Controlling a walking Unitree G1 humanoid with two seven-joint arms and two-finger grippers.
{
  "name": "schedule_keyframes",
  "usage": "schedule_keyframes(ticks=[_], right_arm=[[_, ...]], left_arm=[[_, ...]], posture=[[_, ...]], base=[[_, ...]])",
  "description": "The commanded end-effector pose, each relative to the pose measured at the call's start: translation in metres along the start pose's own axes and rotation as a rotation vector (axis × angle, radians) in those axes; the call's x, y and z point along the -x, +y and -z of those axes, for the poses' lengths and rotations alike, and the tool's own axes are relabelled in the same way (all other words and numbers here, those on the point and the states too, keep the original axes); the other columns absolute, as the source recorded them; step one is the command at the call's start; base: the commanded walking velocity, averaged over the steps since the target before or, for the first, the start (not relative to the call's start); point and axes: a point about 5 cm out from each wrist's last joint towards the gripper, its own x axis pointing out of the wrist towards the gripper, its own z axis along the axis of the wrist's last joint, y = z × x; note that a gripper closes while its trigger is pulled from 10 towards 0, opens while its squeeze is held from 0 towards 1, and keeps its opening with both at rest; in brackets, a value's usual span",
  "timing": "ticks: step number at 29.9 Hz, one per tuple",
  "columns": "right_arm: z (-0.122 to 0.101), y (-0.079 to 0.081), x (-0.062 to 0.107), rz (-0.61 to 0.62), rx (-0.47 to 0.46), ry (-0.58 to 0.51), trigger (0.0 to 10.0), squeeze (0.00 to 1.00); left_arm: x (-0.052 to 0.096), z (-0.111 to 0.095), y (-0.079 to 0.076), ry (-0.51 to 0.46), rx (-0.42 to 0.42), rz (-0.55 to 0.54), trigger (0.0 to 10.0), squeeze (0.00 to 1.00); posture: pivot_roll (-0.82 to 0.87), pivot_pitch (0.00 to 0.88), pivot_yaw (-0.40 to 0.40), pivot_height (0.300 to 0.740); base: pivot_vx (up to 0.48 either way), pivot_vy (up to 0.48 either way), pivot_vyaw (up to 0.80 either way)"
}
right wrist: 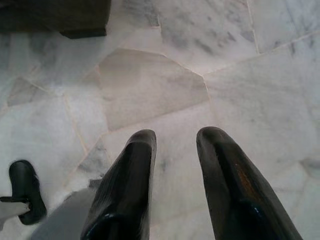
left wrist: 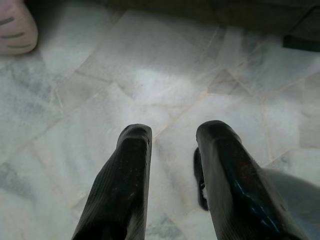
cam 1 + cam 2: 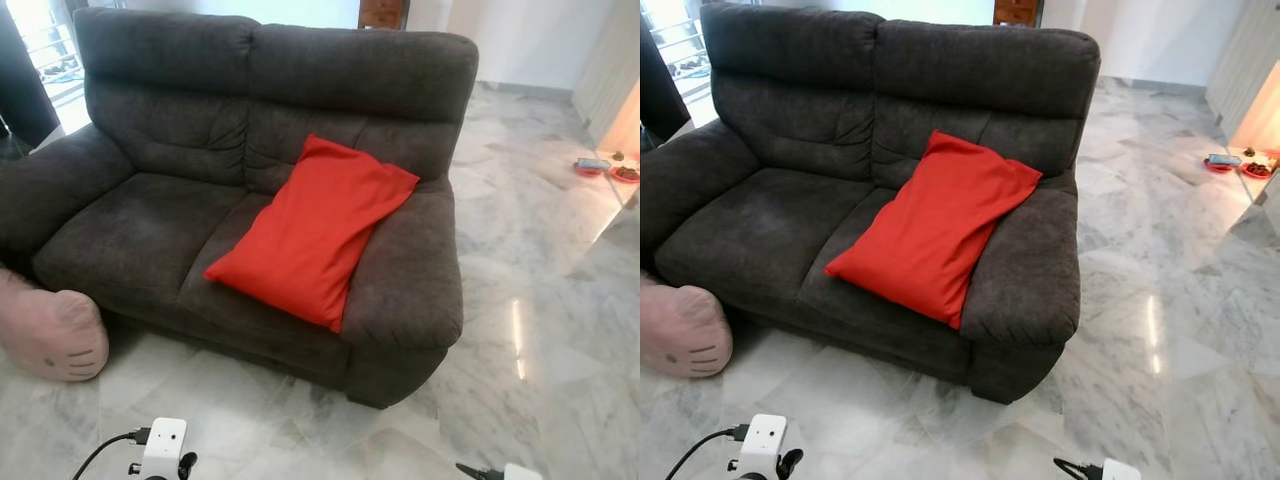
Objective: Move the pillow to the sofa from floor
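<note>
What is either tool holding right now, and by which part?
Nothing. The left tool and right tool are open over bare marble floor; the red pillow lies on the sofa.

The pillow (image 3: pixel 312 228) is lying on the sofa (image 3: pixel 160 120), ahead of both jaws. A round cushion (image 3: pixel 50 335) is sitting on the floor (image 3: pixel 540 300), ahead and left of them.

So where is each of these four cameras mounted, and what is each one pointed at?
Left eye: on the head, facing down at the sofa with the red pillow; wrist tops show below.
Right eye: beside it, same scene.
Left wrist: looks along the left gripper at marble floor.
Right wrist: along the right gripper, same floor.
</note>
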Motion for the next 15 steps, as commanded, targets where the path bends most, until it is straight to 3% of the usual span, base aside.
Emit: schedule_keyframes(ticks=[1,5,15], right_arm=[[0.001,-0.015,0.002,0.016,-0.028,0.007,10.0,0.0],[0.0,-0.021,0.002,0.021,-0.035,0.007,10.0,0.0],[-0.012,-0.045,0.004,0.081,-0.086,-0.048,10.0,0.0]], left_arm=[[0.0,0.002,-0.005,0.015,-0.01,0.013,10.0,0.0],[-0.001,0.001,-0.009,0.016,-0.019,0.028,10.0,0.0],[-0.005,-0.006,-0.039,0.024,-0.08,0.134,10.0,0.0]], posture=[[0.09,0.0,-0.045,0.738],[0.05,0.0,-0.03,0.738],[-0.09,0.0,0.032,0.738]], base=[[0.0,0.0,0.0],[0.0,0.0,0.0],[0.0,0.0,0.0]])
